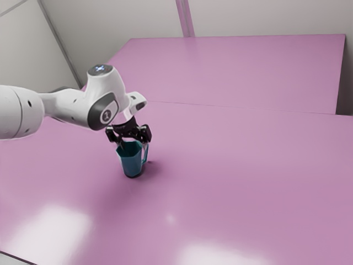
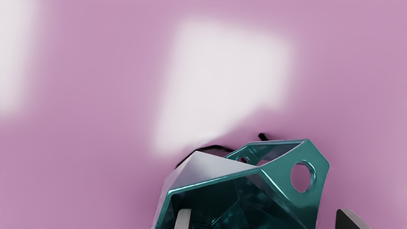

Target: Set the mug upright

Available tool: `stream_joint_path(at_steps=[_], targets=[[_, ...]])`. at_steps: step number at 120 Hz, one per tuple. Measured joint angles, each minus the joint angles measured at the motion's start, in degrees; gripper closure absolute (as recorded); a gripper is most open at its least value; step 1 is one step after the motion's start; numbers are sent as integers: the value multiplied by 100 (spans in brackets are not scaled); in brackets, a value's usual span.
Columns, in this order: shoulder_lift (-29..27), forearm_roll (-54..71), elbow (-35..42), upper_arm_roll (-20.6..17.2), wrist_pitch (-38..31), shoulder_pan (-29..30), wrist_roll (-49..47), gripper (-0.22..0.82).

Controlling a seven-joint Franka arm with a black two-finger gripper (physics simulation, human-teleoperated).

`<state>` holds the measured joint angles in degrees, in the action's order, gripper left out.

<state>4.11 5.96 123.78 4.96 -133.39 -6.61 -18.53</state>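
Over the teal mug (image 1: pixel 131 161), the gripper (image 1: pixel 133 144) points downward (its jaws well apart).

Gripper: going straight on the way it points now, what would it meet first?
Most likely the mug: one finger is over or in its opening, the other outside, by the handle. Depth leaves unclear which part it would touch first.

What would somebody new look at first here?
Probably the shiny teal mug, mouth up on the pink table. Next comes the big white arm, reaching in from the exterior view's left, with its open black pincer right at the mug. Up close, one finger is at the mug's mouth, the other outside, past the handle.
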Motion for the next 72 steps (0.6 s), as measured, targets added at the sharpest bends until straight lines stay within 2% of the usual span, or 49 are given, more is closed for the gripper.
stream_joint_path(at_steps=[20,50,72], targets=[[-361,-4,-132,-1,318,-100,-9,6],[-423,4,-1395,14,1464,-290,209,2],[-502,9,-1932,9,2255,-401,380,1]])
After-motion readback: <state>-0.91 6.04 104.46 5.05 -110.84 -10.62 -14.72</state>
